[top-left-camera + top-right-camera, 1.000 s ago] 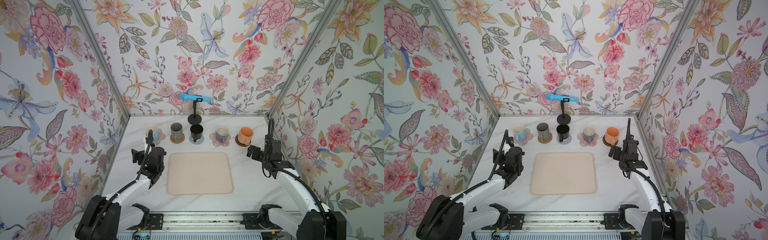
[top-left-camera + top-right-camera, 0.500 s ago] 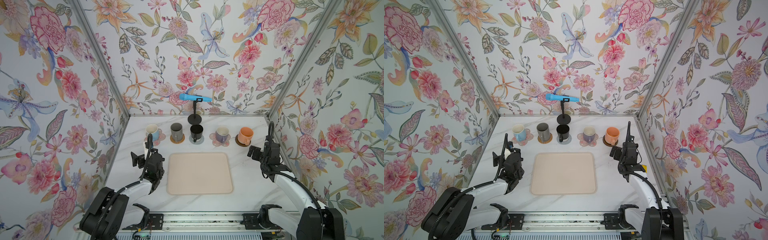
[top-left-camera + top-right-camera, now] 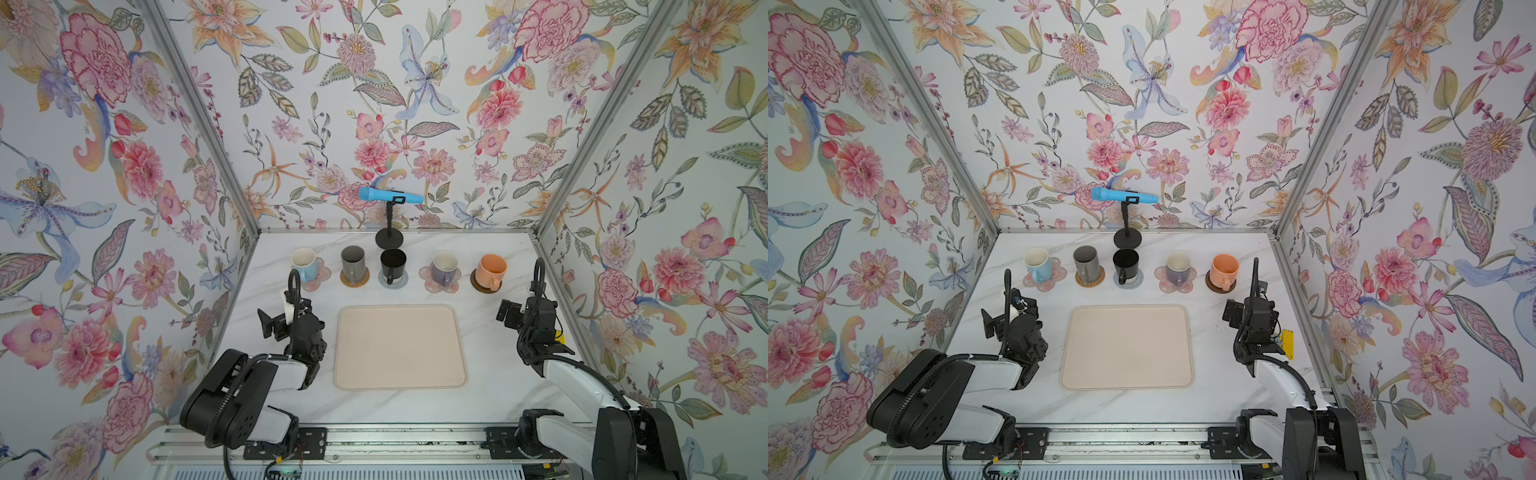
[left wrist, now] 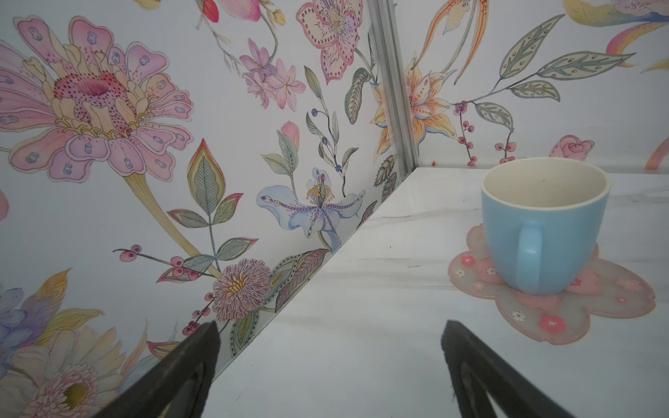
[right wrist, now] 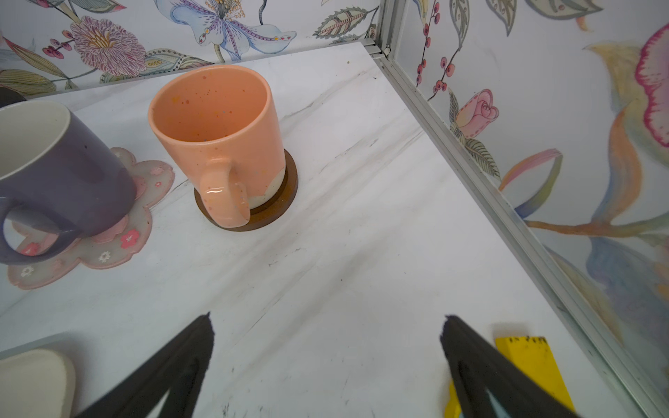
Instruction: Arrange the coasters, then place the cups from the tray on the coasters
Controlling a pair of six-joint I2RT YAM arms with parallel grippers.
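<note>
Five upright mugs (image 3: 393, 262) line up on coasters (image 4: 608, 304), glossy light blue mug (image 4: 543, 224) to speckled orange mug (image 5: 217, 144); my left tool (image 4: 330, 325) and right tool (image 5: 327, 317) gape empty.

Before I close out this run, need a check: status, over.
Left gripper and right gripper open, empty. Five cups seated on coasters; tray empty. Nothing in the way.
</note>
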